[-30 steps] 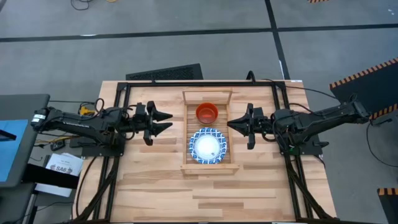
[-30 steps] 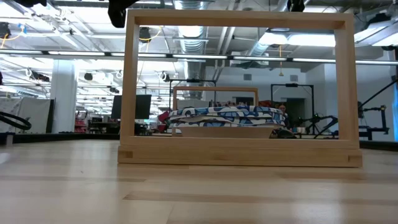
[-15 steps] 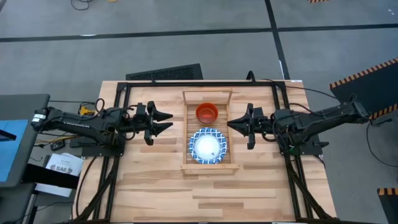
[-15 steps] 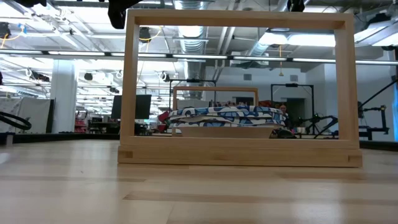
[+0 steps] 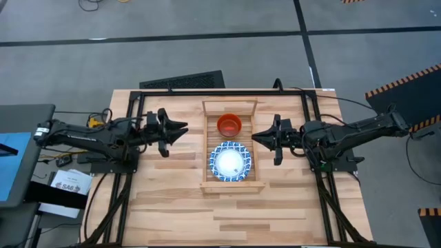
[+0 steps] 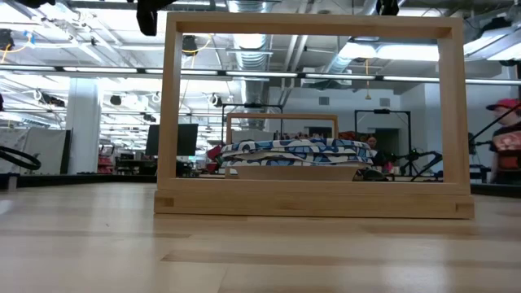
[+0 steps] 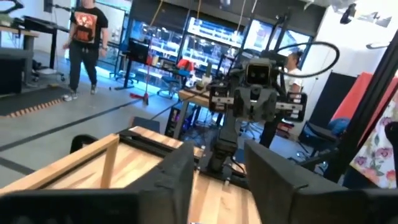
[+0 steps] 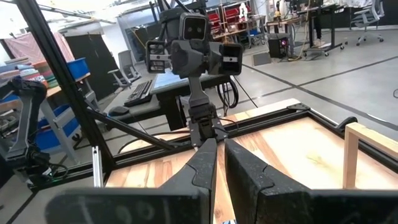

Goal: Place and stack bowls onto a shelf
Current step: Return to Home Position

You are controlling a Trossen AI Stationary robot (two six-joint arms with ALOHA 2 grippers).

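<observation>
At the left of the high view, beside the table [image 5: 172,200], a white sheet [image 5: 69,184] is carrying dark print too small to be read. The left gripper [image 5: 180,132] is hovering over bare tabletop just left of the shelf [image 5: 207,148], pointing toward it. Its fingers [image 7: 177,180] are standing apart with a clear gap between them, holding and touching nothing. The shelf is lying at the middle of the table with its long axis running from the table's far edge toward its near edge. Its low, open sides are facing the two arms. Two stacks are sitting on it, one behind the other along that axis. The orange-red bowl [image 5: 229,125] is topping the stack at the far end. The blue patterned bowl [image 5: 230,161], mouth up with a white inside, is topping the stack at the near end. In the low view the patterned rims [image 6: 293,149] are showing level through the shelf's end frame. How many bowls are lying under each top one cannot be told. The right gripper [image 5: 256,136] is hovering just right of the shelf, pointing toward it and facing the left gripper across it. Its fingers [image 8: 205,168] are lying close together with only a thin slit between them, gripping nothing. In the left wrist view a person [image 7: 84,37] is standing in the room beyond; the graphic on the dark shirt is not legible
</observation>
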